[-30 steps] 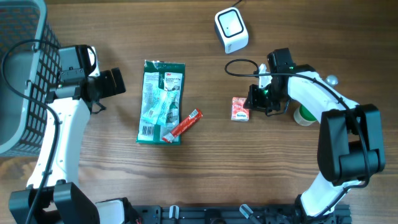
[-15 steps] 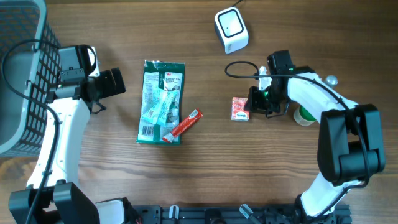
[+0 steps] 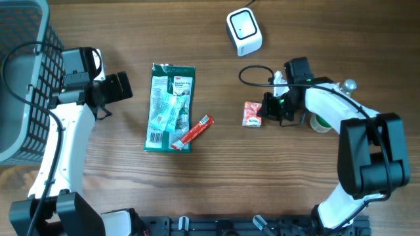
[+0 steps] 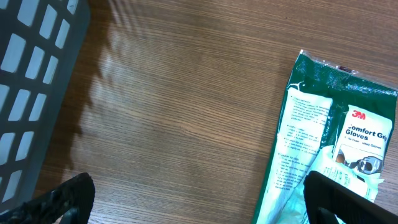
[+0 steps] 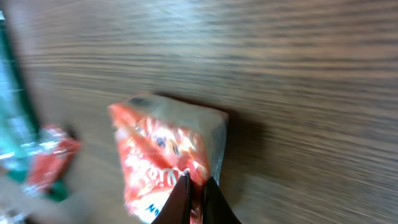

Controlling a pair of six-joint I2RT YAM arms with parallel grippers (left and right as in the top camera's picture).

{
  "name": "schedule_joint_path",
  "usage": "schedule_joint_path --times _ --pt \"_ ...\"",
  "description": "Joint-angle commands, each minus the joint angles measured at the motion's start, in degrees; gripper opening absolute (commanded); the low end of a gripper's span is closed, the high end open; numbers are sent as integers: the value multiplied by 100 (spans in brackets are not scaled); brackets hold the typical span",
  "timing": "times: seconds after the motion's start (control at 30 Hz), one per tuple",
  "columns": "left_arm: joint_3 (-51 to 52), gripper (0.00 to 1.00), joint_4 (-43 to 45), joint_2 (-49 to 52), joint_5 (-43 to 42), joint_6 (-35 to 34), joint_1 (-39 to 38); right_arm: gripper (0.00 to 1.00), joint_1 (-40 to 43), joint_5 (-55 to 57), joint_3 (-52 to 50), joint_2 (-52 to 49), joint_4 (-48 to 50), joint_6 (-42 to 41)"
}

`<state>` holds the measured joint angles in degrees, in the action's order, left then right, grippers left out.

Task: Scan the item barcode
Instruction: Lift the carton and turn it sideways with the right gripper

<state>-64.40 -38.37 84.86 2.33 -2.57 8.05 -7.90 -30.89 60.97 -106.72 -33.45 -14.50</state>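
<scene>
A small red-orange snack packet [image 3: 251, 114] lies on the wooden table right of centre. My right gripper [image 3: 268, 110] is shut on its right edge. In the right wrist view the fingertips [image 5: 211, 198] pinch the wrapper of the packet [image 5: 163, 152], which looks blurred. The white barcode scanner [image 3: 244, 31] stands at the back, above the packet. My left gripper [image 3: 121, 86] hangs open over bare wood, left of a green glove pack [image 3: 170, 107]. Its two black fingers [image 4: 67, 198] stand wide apart, with nothing between them.
A red stick sachet [image 3: 195, 131] lies on the lower right corner of the glove pack [image 4: 339, 143]. A grey mesh basket [image 3: 20, 78] fills the far left and shows again as the basket [image 4: 31, 81] beside the left gripper. A white tub with a green lid sits behind the right arm.
My right gripper has closed on the red-orange packet's edge, and the packet has shifted slightly left and tilted. The left arm has not moved.
</scene>
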Motion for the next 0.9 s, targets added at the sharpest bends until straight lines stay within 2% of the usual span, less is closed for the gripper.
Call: schedule_joint_path --times 0.0,0.13,0.27,0.4,0.67,0.87 --pt "-26 100 13 22 55 85 22 4 459 -2452 22 514 219 487" --pt "-26 100 13 22 55 85 22 4 831 -4315 20 758 260 903" --pt "-26 100 13 22 55 85 22 4 874 -5340 20 761 256 1338" --pt "-26 100 13 22 55 85 22 4 874 -6199 20 763 299 1427" --pt "-26 100 13 22 55 85 22 4 874 -6218 20 850 -26 1464" --pt "-26 100 13 22 55 85 22 4 874 -6218 20 1346 -483 1674"
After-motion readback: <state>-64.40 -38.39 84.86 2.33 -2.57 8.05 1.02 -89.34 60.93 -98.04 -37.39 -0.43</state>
